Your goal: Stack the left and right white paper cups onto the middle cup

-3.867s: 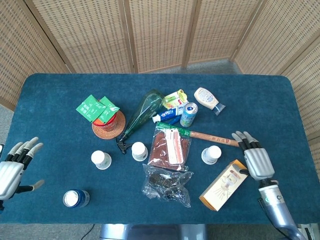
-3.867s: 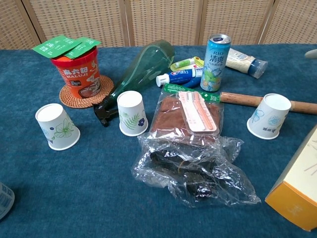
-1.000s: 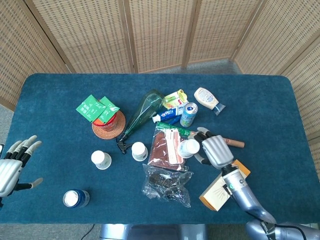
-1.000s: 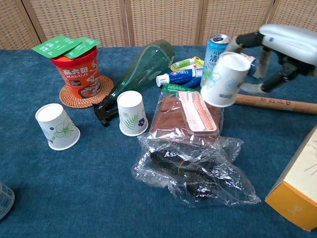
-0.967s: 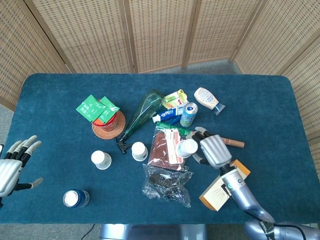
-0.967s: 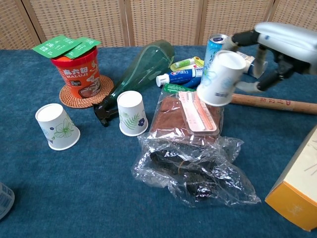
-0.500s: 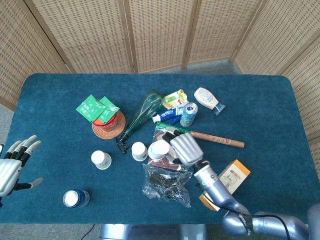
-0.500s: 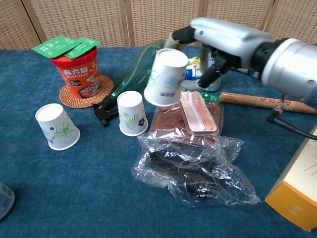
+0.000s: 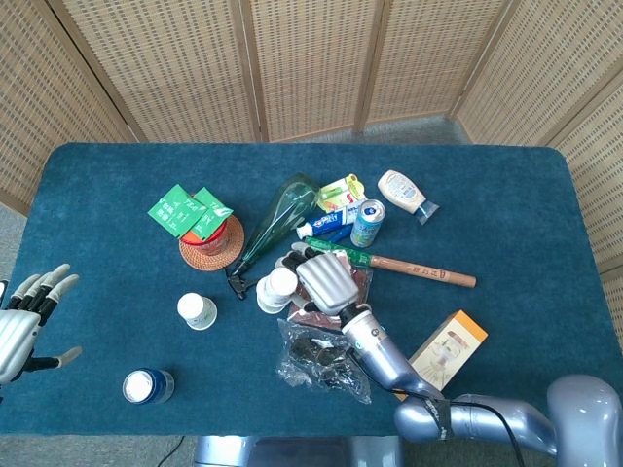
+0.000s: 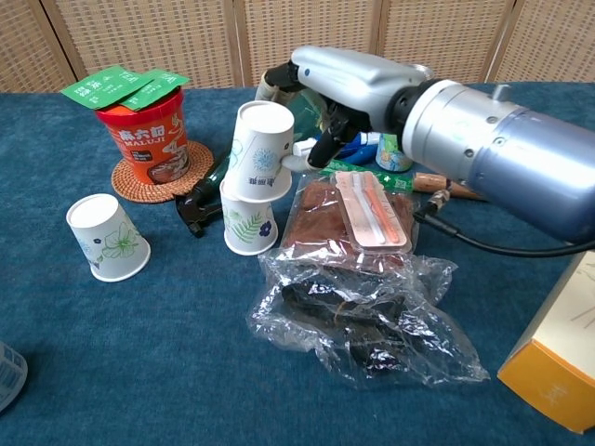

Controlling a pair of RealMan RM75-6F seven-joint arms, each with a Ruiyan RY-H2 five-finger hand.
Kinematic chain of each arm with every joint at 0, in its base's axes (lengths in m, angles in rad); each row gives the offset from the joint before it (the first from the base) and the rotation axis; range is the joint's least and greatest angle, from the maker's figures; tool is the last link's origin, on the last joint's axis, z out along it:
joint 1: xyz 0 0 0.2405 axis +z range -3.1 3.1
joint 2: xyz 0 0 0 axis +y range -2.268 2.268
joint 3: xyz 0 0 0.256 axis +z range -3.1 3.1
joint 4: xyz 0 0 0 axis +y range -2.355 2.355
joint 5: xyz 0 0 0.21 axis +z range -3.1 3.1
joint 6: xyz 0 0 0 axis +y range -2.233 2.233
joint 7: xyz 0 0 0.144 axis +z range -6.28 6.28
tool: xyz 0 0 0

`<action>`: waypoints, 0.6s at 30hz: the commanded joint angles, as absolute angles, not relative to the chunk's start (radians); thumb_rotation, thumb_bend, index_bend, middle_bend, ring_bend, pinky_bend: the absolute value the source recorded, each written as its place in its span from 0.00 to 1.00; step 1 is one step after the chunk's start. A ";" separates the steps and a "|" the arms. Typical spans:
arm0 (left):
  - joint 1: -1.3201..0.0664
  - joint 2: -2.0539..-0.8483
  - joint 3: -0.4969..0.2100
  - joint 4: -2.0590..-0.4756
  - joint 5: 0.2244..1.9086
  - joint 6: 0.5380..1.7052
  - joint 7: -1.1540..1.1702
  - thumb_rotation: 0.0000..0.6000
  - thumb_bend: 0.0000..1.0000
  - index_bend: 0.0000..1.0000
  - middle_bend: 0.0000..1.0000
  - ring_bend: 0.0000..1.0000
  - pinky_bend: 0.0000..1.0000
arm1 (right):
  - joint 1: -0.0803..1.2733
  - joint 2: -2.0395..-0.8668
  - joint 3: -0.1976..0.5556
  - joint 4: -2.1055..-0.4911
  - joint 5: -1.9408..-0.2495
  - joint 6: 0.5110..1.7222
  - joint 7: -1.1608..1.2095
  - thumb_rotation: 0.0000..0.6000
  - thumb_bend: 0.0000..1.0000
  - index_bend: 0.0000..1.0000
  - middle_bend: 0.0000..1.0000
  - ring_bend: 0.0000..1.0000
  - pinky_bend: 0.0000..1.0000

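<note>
My right hand [image 9: 324, 279] [image 10: 349, 84] grips a white paper cup with a blue flower print [image 10: 259, 151] [image 9: 282, 282]. That cup hangs directly over the middle cup with a leaf print [image 10: 246, 226] [image 9: 266, 300], its mouth over the middle cup's upturned base, slightly tilted. The left white cup with a green flower [image 10: 107, 238] [image 9: 197, 310] stands apart on the blue cloth. Far from every cup, my left hand [image 9: 24, 319] hovers at the table's left edge with fingers spread and nothing in it.
Just right of the cups lie a brown packet [image 10: 353, 216] and a crinkled clear bag [image 10: 363, 321]. Behind them are a green bottle [image 9: 277, 221], a red noodle tub [image 10: 147, 139], a drink can [image 9: 367, 223] and a wooden-handled tool [image 9: 423, 269]. A yellow box [image 10: 558, 353] sits front right, a blue can [image 9: 147, 386] front left.
My right hand has carried the blue-flower cup leftward from the table right of the brown packet and holds it over the middle cup's upturned base. The left hand has stayed still.
</note>
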State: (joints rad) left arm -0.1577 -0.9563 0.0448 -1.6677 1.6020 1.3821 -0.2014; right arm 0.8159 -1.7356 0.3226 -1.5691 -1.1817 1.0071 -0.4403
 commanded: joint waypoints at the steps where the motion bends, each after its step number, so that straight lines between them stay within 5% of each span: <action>1: -0.158 -0.957 0.044 -1.666 1.599 1.380 -0.201 1.00 0.21 0.04 0.00 0.00 0.05 | 0.824 -1.745 0.321 -1.557 -1.172 1.007 -0.448 1.00 0.36 0.35 0.37 0.20 0.53; 18: -0.160 -0.961 0.045 -1.669 1.599 1.375 -0.192 1.00 0.21 0.04 0.00 0.00 0.05 | 0.845 -1.753 0.294 -1.533 -1.150 1.028 -0.461 1.00 0.35 0.35 0.37 0.20 0.53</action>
State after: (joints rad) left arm -0.1600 -0.9614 0.0454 -1.6685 1.5992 1.3754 -0.1915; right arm 0.8449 -1.7528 0.2939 -1.5334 -1.1500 1.0274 -0.4604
